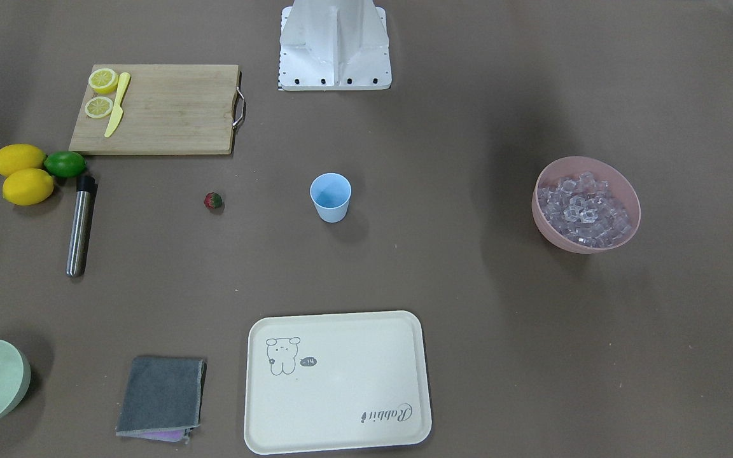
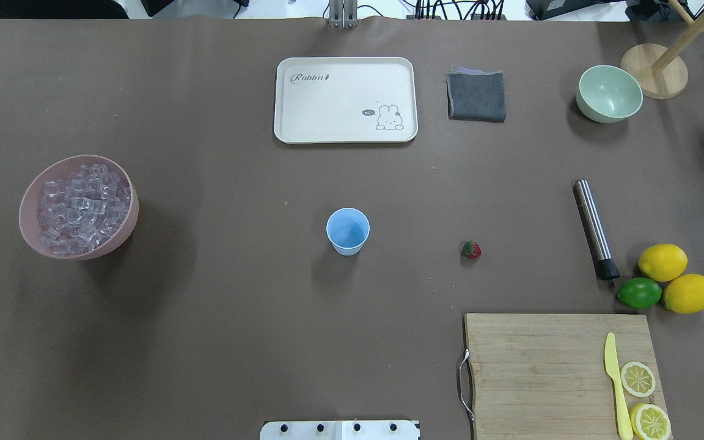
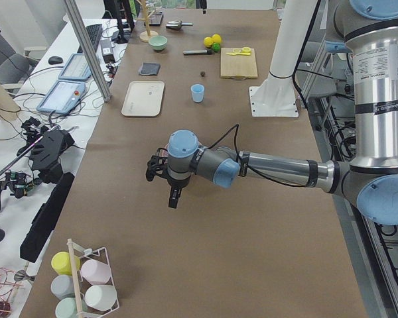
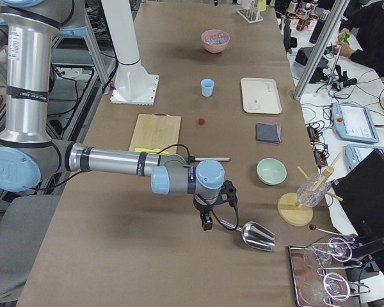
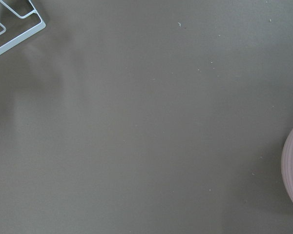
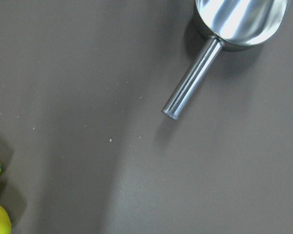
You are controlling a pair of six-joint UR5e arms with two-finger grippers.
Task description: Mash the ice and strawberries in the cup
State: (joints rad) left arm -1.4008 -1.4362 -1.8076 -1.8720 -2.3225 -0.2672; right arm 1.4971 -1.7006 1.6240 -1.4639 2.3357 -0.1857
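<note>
- Cup (image 2: 348, 231): light stiff plastic, probably tippy; I'd pinch its rim.
- Strawberry (image 2: 471, 249): small, likely soft; squeeze gently.
- Ice (image 2: 80, 208): likely slippery.
- Left gripper (image 3: 174, 197), right gripper (image 4: 207, 224): both spread.

Blue cup (image 1: 330, 197) upright at centre frame; strawberry (image 1: 213, 201) left of it, apart; ice (image 1: 583, 208) heaped in pink bowl (image 1: 551, 232) at right; cream tray (image 1: 341, 388) at lower centre.
</note>
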